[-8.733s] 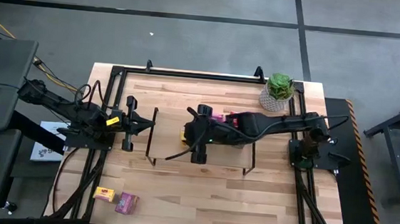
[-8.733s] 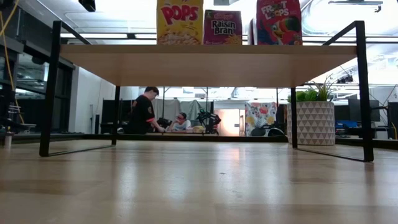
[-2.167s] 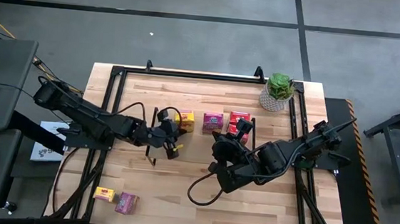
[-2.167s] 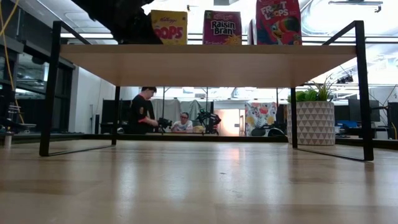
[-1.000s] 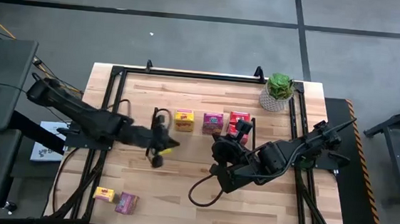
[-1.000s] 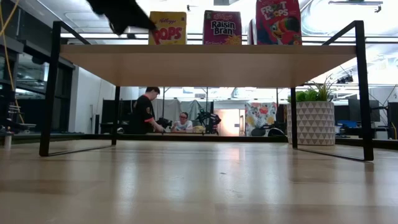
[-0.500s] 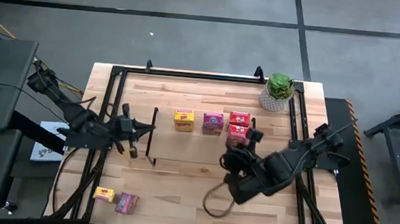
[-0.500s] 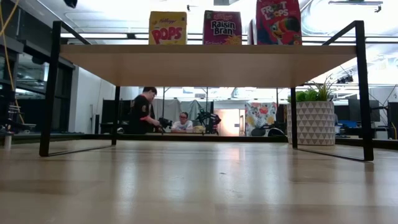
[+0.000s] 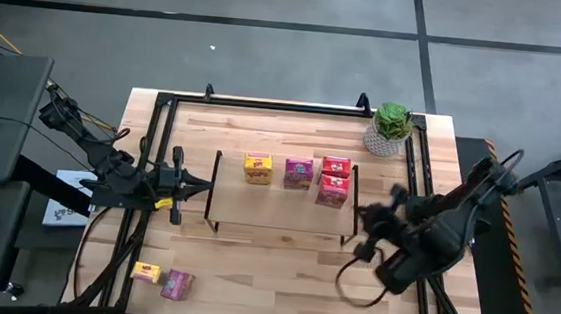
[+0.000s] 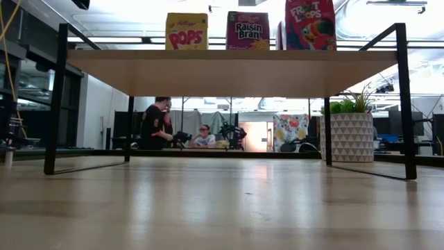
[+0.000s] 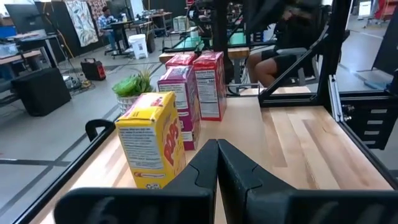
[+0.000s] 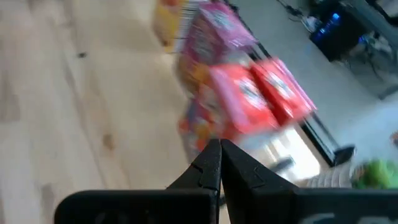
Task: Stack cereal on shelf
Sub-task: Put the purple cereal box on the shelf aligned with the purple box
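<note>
Both arms have pulled back from the shelf [image 9: 281, 209] compared with a second ago: the left gripper [image 9: 198, 183] is now sitting off the shelf's left end and the right gripper [image 9: 358, 251] is swinging out past its right end. Each claw is clenched on nothing, fingers pressed together in both wrist views.

Four cereal boxes are standing upright on the shelf: a yellow box [image 9: 258, 168], a pink box [image 9: 298, 172] just beside it, then two red boxes [image 9: 334, 181] close together, one behind the other. From table height they are showing their printed fronts toward the near edge, long axes pointing straight up.

Two boxes are still waiting on the tabletop [image 9: 281, 277] at the near left corner, well apart from the shelf: a small yellow one [image 9: 147, 272] and a pink one [image 9: 178, 284], apparently lying flat, though I cannot tell which way they are facing. I'd judge the job roughly two thirds done, with those two left to fetch
</note>
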### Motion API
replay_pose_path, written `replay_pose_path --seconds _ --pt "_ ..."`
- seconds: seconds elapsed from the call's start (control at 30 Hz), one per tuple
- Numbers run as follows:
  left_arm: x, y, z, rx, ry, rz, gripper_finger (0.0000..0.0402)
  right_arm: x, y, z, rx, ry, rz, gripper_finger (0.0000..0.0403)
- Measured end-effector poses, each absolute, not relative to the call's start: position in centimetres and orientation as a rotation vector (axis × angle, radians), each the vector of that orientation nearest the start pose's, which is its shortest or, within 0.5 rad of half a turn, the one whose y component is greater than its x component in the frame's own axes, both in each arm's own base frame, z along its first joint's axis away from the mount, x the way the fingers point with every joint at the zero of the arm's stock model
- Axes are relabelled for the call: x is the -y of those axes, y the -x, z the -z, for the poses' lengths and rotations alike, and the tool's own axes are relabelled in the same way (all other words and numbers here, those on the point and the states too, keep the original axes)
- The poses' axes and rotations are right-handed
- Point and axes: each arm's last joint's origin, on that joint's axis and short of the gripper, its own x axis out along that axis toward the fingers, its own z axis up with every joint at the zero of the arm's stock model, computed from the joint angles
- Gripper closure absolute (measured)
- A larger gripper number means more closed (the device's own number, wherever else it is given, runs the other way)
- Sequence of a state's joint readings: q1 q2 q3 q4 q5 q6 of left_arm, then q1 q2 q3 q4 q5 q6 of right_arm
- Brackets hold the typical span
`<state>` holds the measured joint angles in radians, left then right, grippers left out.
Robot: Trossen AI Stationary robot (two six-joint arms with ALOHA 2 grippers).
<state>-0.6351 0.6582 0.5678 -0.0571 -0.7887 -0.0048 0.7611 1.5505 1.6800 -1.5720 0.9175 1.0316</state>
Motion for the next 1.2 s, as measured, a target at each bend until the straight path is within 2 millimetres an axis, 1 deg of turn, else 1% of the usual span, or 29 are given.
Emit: replay_pose_path --seconds 0.1,0.2,0.27,0.33,0.43,0.5,0.57,0.7,0.8,0.97,1.03,1.13,1.2 --pt "7.1 -13.1 -28.9 -0.115 -0.116 -0.151 0.0401 -14.7 -17.4 -36.0 -0.664 0.031 0.603 0.0403" --pt "7.1 -13.1 -28.9 -0.115 -0.119 -0.151 0.0401 -13.6 -15.1 -34.3 -0.516 -0.065 0.607 0.0403" --pt "7.1 -13.1 -29.0 -0.112 -0.118 -0.154 0.0402 -13.4 -14.3 -33.0 -0.402 -0.089 0.578 0.0403" --pt "7.1 -13.1 -29.0 -0.111 -0.117 -0.157 0.0401 -13.4 -13.9 -31.7 -0.273 -0.068 0.564 0.0403" --pt "7.2 -13.2 -28.9 -0.117 -0.12 -0.158 0.0401 -13.9 -14.2 -29.7 -0.114 -0.029 0.587 0.0403" --pt "7.2 -13.2 -28.9 -0.116 -0.12 -0.158 0.0401 -14.1 -14.7 -28.6 -0.069 0.006 0.619 0.0403" --pt "7.2 -13.3 -28.9 -0.118 -0.12 -0.16 0.0401 -14.2 -15.2 -27.9 -0.068 0.064 0.644 0.0403" --pt "7.2 -13.3 -28.8 -0.118 -0.1 -0.189 0.0401 -14.4 -15.9 -27.6 -0.1 0.103 0.629 0.0403" --pt "7.3 -13.4 -28.7 -0.126 -0.107 -0.19 0.0401 -14.6 -16.1 -27.8 -0.136 0.14 0.588 0.0403" --pt "7.4 -13.6 -28.6 -0.132 -0.104 -0.191 0.0401 -14.8 -16.3 -28.0 -0.144 0.158 0.575 0.0403" --pt "7.4 -13.7 -28.5 -0.135 -0.106 -0.191 0.0402 -14.7 -16.6 -27.9 -0.192 0.161 0.514 0.0403" --pt "7.5 -13.7 -28.5 -0.135 -0.107 -0.19 0.0402 -14.8 -17.7 -28.0 -0.285 0.156 0.324 0.0403" --pt "7.4 -13.7 -28.5 -0.135 -0.107 -0.191 0.0401 -14.9 -18.6 -28.7 -0.281 0.166 0.198 0.0403"
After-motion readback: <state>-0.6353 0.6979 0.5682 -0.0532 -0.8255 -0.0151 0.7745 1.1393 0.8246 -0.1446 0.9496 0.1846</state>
